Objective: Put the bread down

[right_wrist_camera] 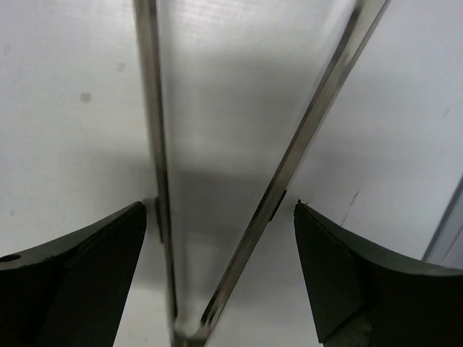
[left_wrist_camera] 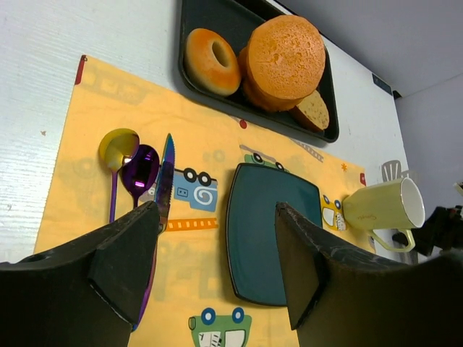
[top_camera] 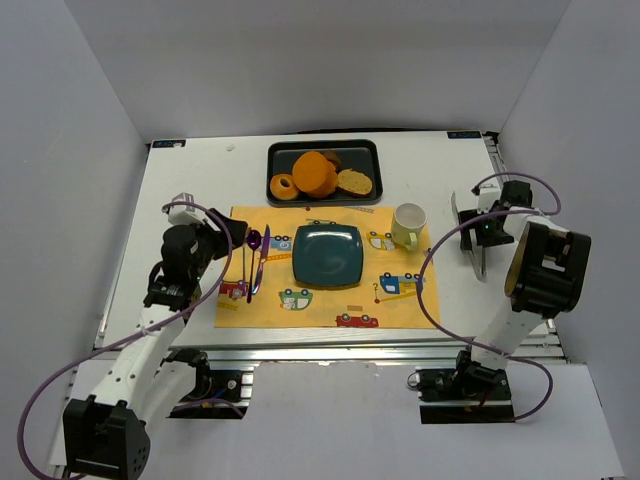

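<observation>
The bread [top_camera: 354, 182] is a tan speckled slice lying in the black tray [top_camera: 287, 153] at the back, right of a big orange bun [top_camera: 316, 173]. In the left wrist view the bread [left_wrist_camera: 312, 110] peeks out from behind the bun. A teal plate [top_camera: 327, 254] sits bare on the yellow placemat. My left gripper [top_camera: 222, 238] hovers open over the mat's left side, nothing between its fingers [left_wrist_camera: 217, 217], the plate [left_wrist_camera: 268, 224] just ahead. My right gripper [top_camera: 481, 230] is open at the right, straddling metal tongs [right_wrist_camera: 311, 123] on the white table without touching them [right_wrist_camera: 219, 210].
An orange ring-shaped piece [top_camera: 283, 186] shares the tray with the bun. Two spoons and a knife [top_camera: 262, 258] lie left of the plate under my left gripper. A pale mug [top_camera: 408, 225] stands right of the plate. Grey walls close in on three sides.
</observation>
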`<action>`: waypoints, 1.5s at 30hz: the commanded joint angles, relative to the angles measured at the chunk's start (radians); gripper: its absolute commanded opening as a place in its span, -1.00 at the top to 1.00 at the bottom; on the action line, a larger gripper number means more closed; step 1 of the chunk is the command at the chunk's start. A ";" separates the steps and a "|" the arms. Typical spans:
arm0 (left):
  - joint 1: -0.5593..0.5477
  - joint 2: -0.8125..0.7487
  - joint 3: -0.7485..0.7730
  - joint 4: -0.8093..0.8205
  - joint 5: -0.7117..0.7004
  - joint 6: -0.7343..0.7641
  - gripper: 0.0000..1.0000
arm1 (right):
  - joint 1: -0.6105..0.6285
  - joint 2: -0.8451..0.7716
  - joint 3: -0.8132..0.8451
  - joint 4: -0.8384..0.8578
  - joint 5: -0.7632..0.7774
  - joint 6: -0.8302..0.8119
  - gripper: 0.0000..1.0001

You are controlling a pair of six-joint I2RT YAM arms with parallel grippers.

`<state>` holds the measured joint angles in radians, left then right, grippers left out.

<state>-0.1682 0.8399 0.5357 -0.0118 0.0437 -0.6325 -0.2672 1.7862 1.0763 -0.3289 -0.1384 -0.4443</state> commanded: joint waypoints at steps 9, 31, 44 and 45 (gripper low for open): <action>-0.001 -0.058 -0.017 -0.056 -0.030 -0.022 -0.49 | -0.003 0.101 0.118 -0.065 -0.081 0.023 0.37; -0.001 -0.064 -0.001 -0.050 -0.014 -0.051 -0.48 | 0.265 0.059 0.758 -0.377 -0.455 0.009 0.25; -0.001 -0.166 -0.065 -0.077 -0.027 -0.100 -0.48 | 0.421 0.117 0.884 -0.513 -0.297 -0.193 0.14; -0.001 -0.164 -0.063 -0.079 -0.025 -0.099 -0.48 | 0.428 0.117 0.883 -0.523 -0.275 -0.210 0.14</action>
<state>-0.1684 0.6868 0.4793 -0.0763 0.0257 -0.7235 0.1435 1.9187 1.9255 -0.8057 -0.4700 -0.5691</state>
